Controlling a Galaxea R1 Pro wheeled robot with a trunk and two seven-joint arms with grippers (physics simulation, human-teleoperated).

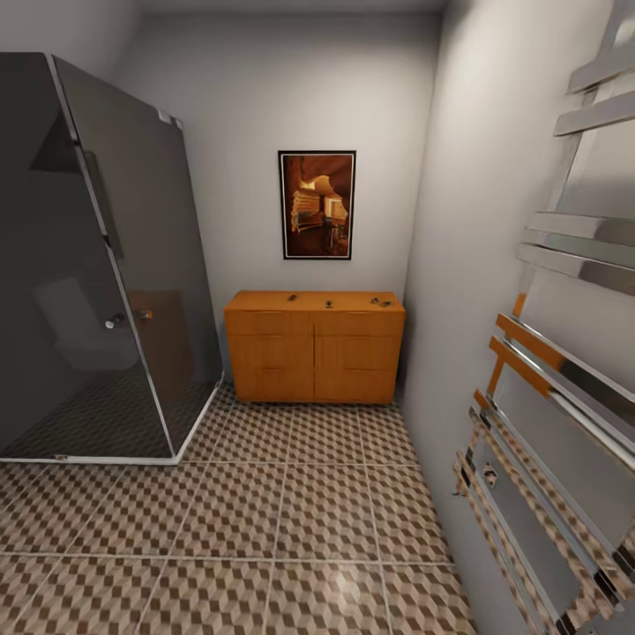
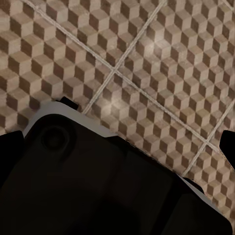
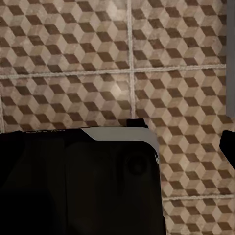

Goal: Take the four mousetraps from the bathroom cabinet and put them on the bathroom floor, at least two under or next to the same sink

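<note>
**Approach phase: cabinet ahead, traps not yet picked**

Low, wide orange-brown wooden cabinet [image 1: 314, 347] stands against the far wall, under a dark-framed orange picture [image 1: 317, 205]. On its flat top sit small dark-and-wood items that read as the mousetraps: one near the left-centre [image 1: 292, 297], one at the middle [image 1: 329, 304], and one or a pair toward the right end [image 1: 381, 302]. Too small to count four for certain; the right cluster may be two lying together.

Bathroom floor of brown-and-beige cube-pattern tiles with pale grout [image 1: 291, 511] lies open between robot and cabinet. Dark glass-walled shower enclosure [image 1: 97, 265] is on the left, chrome towel-rail radiator [image 1: 564, 423] on the right wall.

Both wrist cameras look down at the tile floor [image 2: 147, 63] [image 3: 98, 58], with black-and-grey robot body parts low in each picture. Finger tips not clear in either, so whether either gripper is spread or closed cannot be told. Nothing appears held.

Step in hand, as judged: drive up to the cabinet. Doing it well:
- go straight down the middle, well apart from shower glass and radiator
- stop square to the cabinet front, close enough that the top is under both arms
- raise arms before closing in, so they clear the top edge
- traps are flat, so come from above and pinch across the narrow side of the board.
</note>
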